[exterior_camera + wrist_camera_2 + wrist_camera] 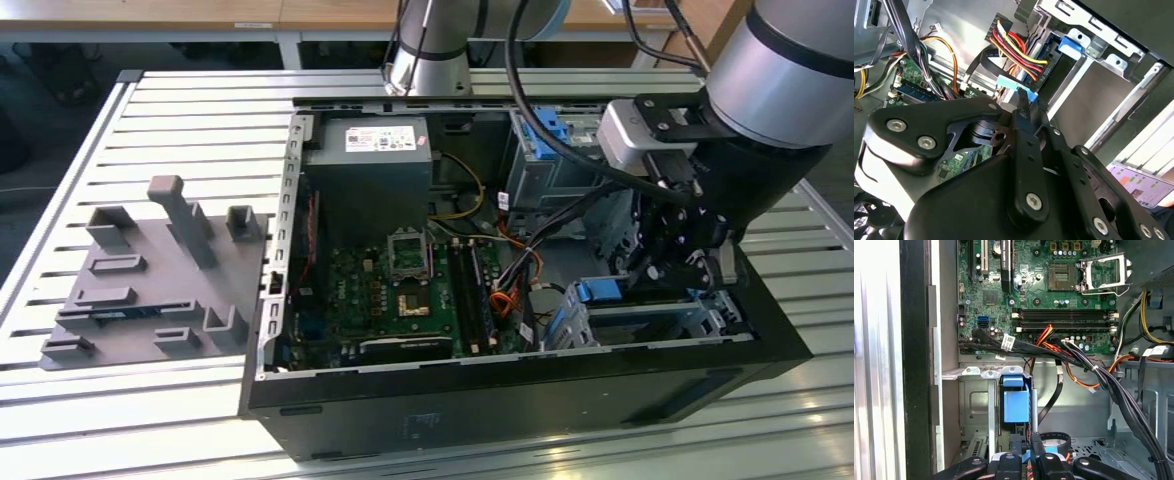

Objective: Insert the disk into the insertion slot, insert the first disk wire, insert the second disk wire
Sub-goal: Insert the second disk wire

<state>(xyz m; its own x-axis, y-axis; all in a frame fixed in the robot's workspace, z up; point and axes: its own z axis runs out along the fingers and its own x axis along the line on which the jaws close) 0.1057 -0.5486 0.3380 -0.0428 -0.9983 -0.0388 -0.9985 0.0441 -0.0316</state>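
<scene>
Gripper (pixel 1026 102) is still part open around a light-blue wire connector (pixel 1016 85) at the rear of the disk (pixel 1051 52), which sits seated in the insertion slot (pixel 667 320). Risks: a tilted plug jamming, or the loose cable bundle (pixel 1094 370) snagging.

1. No print can be read anywhere.
2. White tag (pixel 1008 342) on the black cable bundle (pixel 1054 357), well beyond the fingers (pixel 1035 442): illegible.
3. White-and-red label (pixel 378 139) on the grey power supply (pixel 367 190), far from the fingers: illegible.
4. Coloured printed sheet (pixel 1141 186), back from the fingers: illegible.
</scene>
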